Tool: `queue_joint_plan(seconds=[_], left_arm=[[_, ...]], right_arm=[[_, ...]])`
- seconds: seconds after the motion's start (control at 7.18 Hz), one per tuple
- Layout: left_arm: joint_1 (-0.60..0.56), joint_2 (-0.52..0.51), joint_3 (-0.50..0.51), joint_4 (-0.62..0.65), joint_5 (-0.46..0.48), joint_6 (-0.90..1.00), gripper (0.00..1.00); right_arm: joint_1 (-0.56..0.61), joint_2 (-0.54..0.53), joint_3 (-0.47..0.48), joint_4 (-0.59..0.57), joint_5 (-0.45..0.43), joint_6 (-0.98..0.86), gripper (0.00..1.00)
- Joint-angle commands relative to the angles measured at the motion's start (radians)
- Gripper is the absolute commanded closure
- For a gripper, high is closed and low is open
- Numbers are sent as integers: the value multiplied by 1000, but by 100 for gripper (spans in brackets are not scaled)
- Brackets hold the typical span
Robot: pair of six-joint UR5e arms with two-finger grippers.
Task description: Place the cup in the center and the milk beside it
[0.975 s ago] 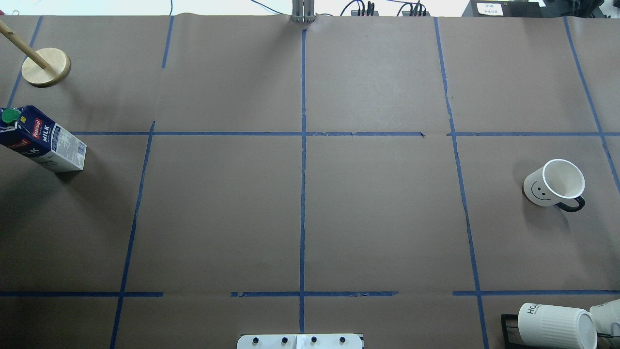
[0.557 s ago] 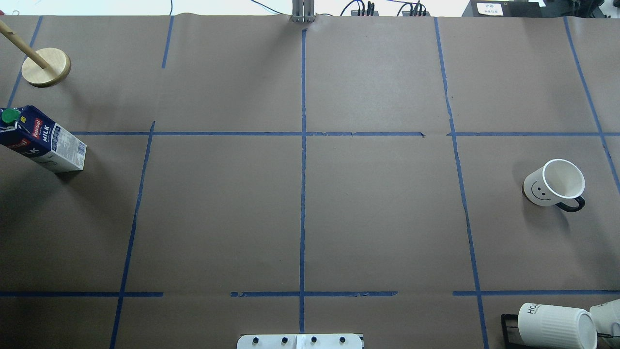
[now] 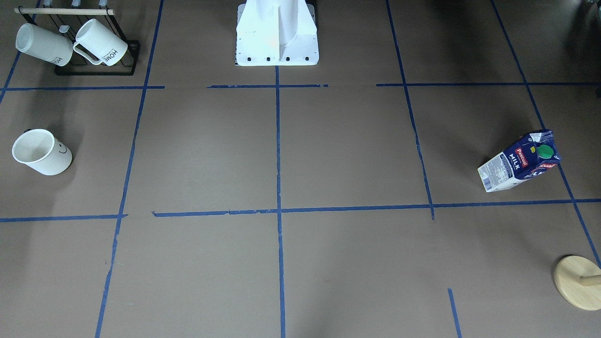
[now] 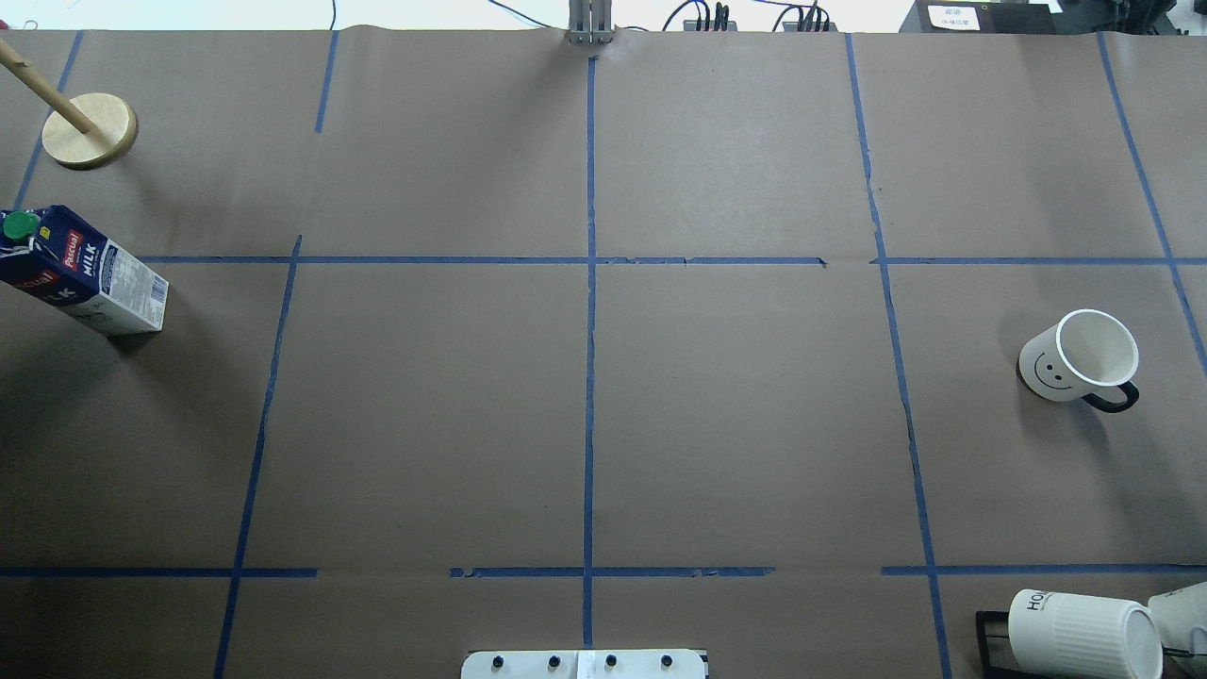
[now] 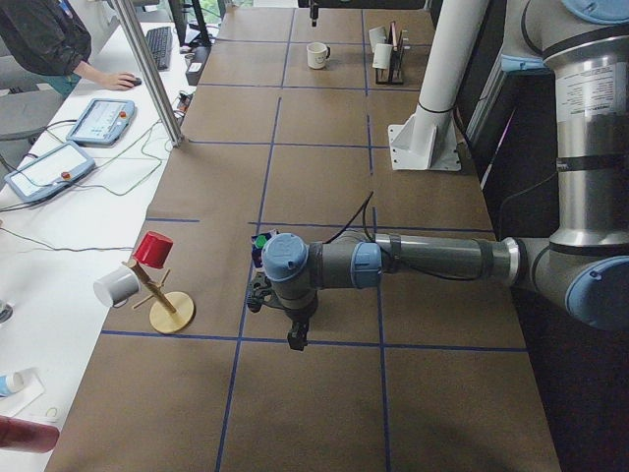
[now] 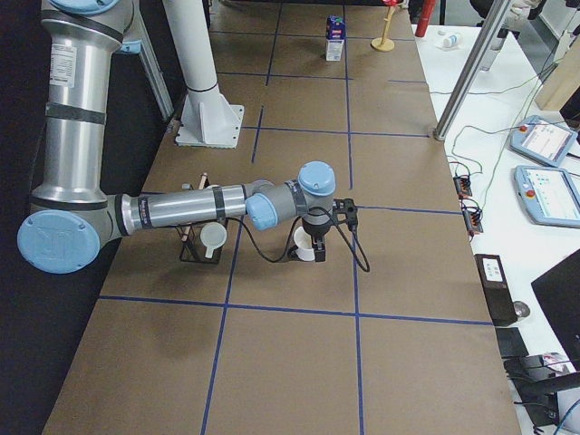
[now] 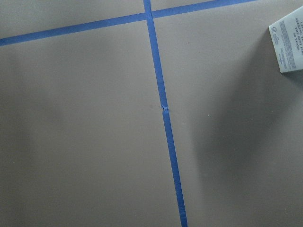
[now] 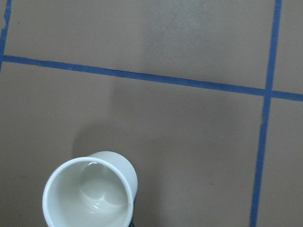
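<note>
The cup (image 4: 1080,358), a white mug with a smiley face and dark handle, stands upright at the table's right side; it also shows in the front view (image 3: 42,152) and the right wrist view (image 8: 90,194). The milk (image 4: 85,273), a blue and white carton with a green cap, stands at the far left (image 3: 519,162); its corner shows in the left wrist view (image 7: 289,45). The center (image 4: 622,396) is bare brown paper. My left gripper (image 5: 295,339) hangs beside the milk and my right gripper (image 6: 318,252) over the cup. I cannot tell whether either is open or shut.
A wooden mug tree (image 4: 90,130) stands at the far left corner, holding a red and a white cup (image 5: 152,251). A black rack with ribbed "HOME" mugs (image 4: 1084,632) sits at the near right. The robot's white base (image 3: 277,33) is at the near edge.
</note>
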Motion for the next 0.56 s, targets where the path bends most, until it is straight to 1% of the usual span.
queue_joint_plan(seconds=[0.0,0.14,0.42], left_arm=[[0,2,1,0,0,0,0],[0,3,3,0,0,0,0],[0,3,4,0,0,0,0]], right_arm=[[-103,4,-47,162,-56,137,2],[-127,4,-72,193,-70,147,2],[-157,5,-112,201,-76,147,3]])
